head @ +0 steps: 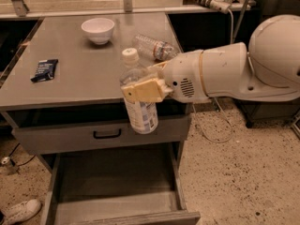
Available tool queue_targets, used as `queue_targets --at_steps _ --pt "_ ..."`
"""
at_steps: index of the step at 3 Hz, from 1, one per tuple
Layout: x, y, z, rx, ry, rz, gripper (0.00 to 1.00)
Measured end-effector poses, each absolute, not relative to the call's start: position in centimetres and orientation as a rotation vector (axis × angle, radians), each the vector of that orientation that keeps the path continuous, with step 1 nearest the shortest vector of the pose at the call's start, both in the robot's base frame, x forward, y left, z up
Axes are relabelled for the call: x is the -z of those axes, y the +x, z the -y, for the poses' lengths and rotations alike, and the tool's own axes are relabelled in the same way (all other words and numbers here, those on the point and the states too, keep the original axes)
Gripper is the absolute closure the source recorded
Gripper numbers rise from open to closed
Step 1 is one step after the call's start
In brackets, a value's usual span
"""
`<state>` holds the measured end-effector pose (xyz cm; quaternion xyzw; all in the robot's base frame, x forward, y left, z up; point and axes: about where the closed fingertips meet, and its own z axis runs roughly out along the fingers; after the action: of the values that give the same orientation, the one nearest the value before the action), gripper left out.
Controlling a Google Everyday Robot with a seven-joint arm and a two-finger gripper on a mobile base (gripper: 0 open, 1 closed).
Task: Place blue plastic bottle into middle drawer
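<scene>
One bottle (142, 114) is being held upright over the open drawer (117, 175) by the gripper (140, 91), jaws clamped on its middle, just past the tabletop (79, 78), ready for lowering.

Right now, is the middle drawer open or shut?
Open: the middle drawer is pulled out, its grey floor showing. The gripper holds the bottle in front of the table edge.
</scene>
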<state>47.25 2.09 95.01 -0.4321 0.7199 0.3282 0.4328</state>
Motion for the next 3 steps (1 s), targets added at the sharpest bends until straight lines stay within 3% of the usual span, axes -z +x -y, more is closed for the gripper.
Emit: queue_targets --at_steps 3 --pt "-89.2 42.9 -3.5 -0.871 -0.939 -1.892 1.00"
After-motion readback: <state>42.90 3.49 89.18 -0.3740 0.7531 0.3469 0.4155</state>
